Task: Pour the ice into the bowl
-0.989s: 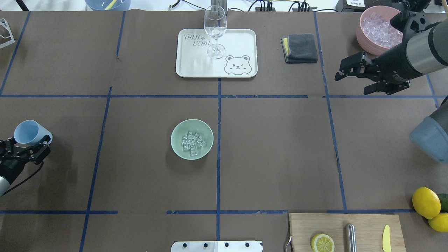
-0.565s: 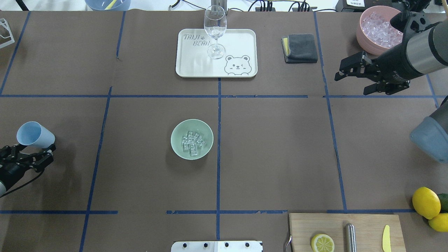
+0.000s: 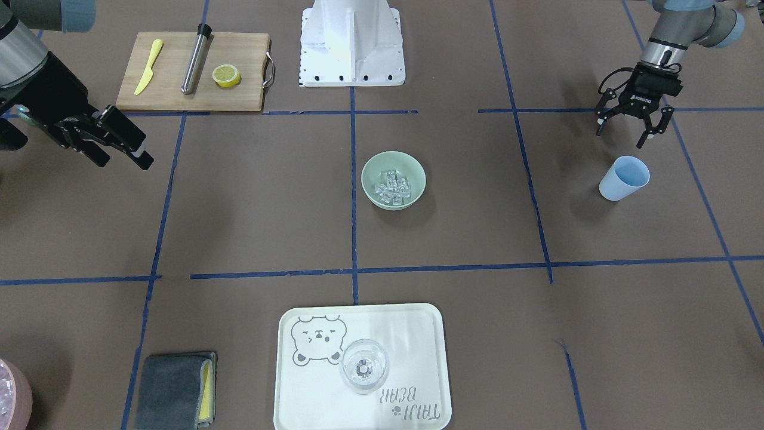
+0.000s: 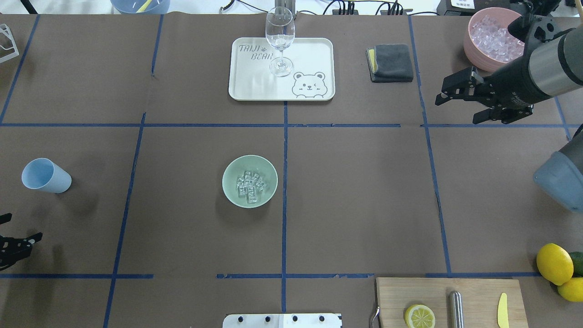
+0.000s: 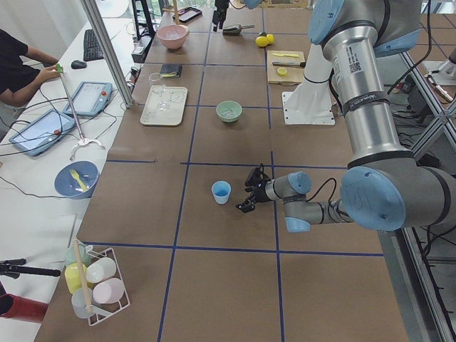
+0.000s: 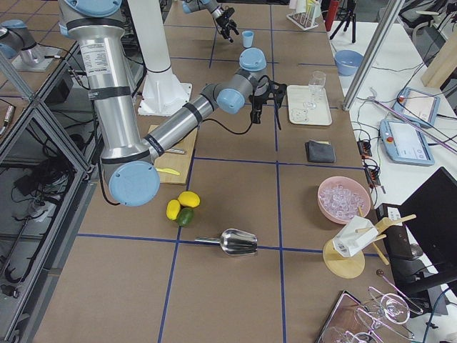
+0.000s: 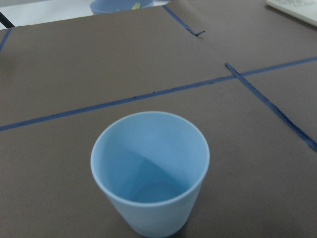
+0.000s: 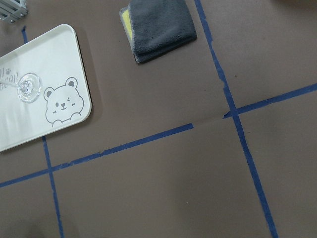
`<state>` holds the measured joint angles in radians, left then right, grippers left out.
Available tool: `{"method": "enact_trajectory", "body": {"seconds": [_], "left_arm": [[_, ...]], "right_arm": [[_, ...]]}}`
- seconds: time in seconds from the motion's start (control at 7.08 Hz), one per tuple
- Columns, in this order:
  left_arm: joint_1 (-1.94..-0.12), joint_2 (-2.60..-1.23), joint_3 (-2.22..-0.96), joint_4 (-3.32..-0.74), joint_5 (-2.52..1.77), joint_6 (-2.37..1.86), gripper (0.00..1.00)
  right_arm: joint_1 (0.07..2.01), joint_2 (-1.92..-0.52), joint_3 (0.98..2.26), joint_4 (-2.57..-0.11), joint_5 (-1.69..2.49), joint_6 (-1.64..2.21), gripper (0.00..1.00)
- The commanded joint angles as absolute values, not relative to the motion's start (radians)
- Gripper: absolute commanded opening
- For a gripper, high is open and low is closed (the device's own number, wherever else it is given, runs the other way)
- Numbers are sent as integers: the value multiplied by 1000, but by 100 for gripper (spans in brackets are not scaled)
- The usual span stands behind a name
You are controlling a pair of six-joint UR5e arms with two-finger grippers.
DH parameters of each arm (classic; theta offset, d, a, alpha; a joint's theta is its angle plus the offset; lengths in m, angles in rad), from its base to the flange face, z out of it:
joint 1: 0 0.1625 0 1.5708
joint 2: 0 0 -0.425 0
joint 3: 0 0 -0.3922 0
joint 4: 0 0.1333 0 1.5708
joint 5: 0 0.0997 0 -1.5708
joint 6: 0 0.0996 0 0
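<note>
The pale green bowl [image 4: 232,171] stands at the table's middle, also in the front view [image 3: 373,170]. Ice cubes [image 4: 249,186] lie inside it [image 3: 393,188]. A light blue cup [image 4: 45,175] stands upright and empty at the table's left side; it fills the left wrist view [image 7: 148,168]. My left gripper [image 3: 624,134] is open and empty, a short way in front of the cup, at the overhead view's left edge [image 4: 13,232]. My right gripper [image 4: 455,107] is open and empty, raised at the far right [image 3: 122,156].
A pink container of ice [image 4: 494,38] sits far right. A wine glass [image 4: 279,41] stands on a white tray [image 4: 309,54]. A grey cloth [image 4: 391,62] lies beside it. A cutting board [image 4: 473,296] and lemons [image 4: 554,263] are near right.
My left gripper has let go of the blue cup and pulled back toward the robot. The cup stays standing on the table. The right arm has not moved.
</note>
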<state>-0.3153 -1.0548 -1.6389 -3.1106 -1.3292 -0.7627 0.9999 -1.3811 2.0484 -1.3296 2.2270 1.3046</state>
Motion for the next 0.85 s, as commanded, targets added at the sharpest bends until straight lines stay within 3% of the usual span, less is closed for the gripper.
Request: {"method": "enact_trajectory", "body": {"seconds": [0.0, 0.42, 0.71], "left_arm": [[-534, -1025, -1635, -3111, -1644, -523, 100], [-1023, -1132, -1553, -2965, -1900, -151, 100], [-1178, -1266, -1545, -2681, -1930, -84, 100]], "right_arm": [[973, -1347, 2052, -1331, 2217, 1365, 100], [741, -1202, 2036, -1350, 2058, 1561, 100], [571, -998, 1958, -1519, 1903, 1609, 100]]}}
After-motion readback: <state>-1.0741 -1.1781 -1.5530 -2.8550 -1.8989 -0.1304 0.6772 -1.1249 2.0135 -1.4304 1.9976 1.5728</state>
